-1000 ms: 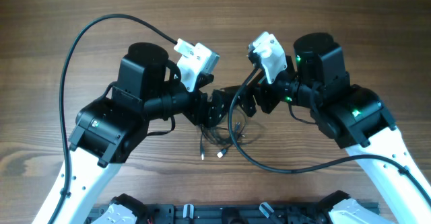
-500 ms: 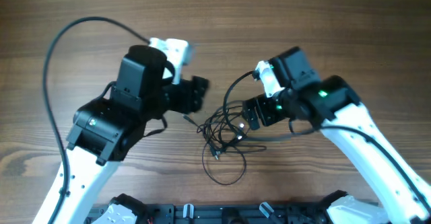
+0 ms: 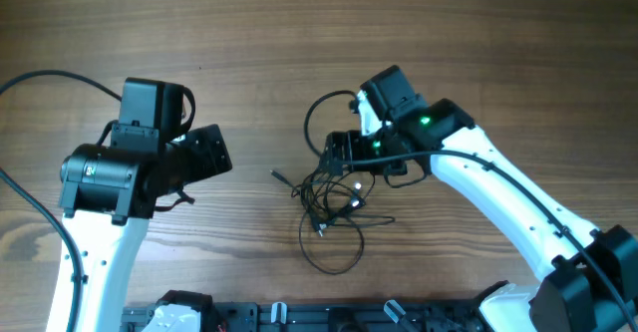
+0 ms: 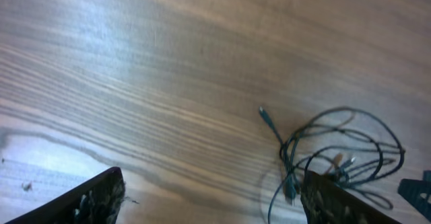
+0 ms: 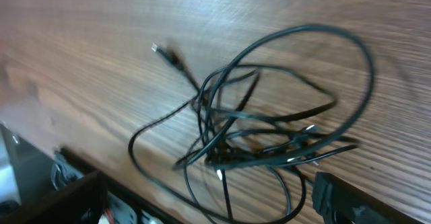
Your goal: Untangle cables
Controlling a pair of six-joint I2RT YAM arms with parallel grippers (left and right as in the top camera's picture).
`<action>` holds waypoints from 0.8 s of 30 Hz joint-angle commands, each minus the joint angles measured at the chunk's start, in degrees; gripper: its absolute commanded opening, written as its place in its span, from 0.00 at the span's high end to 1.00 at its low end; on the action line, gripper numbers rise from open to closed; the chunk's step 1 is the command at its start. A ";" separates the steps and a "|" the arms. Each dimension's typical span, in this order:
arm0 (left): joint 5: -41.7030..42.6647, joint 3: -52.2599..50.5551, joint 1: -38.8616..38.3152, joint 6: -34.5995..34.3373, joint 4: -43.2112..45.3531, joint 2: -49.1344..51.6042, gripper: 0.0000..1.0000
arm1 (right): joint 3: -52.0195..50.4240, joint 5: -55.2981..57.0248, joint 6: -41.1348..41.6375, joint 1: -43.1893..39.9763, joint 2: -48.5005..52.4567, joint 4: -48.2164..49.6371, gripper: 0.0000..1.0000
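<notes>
The cables [image 3: 334,204] lie in a loose tangle of thin black loops on the wooden table, with small silvery plug tips among them. One plug end [image 3: 279,175] sticks out to the left. My right gripper [image 3: 337,159] hangs open over the tangle's upper edge. In the right wrist view the cables [image 5: 269,126] spread out ahead of and between the open right gripper [image 5: 209,207], not pinched. My left gripper [image 3: 221,156] stands open well to the left of the bundle. In the left wrist view the cables [image 4: 340,157] lie beyond the empty left gripper [image 4: 215,207].
The left arm's thick black cable [image 3: 40,78] arcs over the far left of the table. The right arm's thick cable [image 3: 317,113] loops just above the tangle. A black rail [image 3: 329,317] runs along the table's front edge.
Both grippers were together over the middle. The left arm has drawn back to the left. The right gripper has moved lower over the bundle, which now lies spread on the table.
</notes>
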 commanded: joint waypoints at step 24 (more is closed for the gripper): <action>1.70 -0.04 0.26 2.51 -1.81 0.28 0.10 | -5.29 0.11 -41.83 11.54 1.38 -3.45 0.06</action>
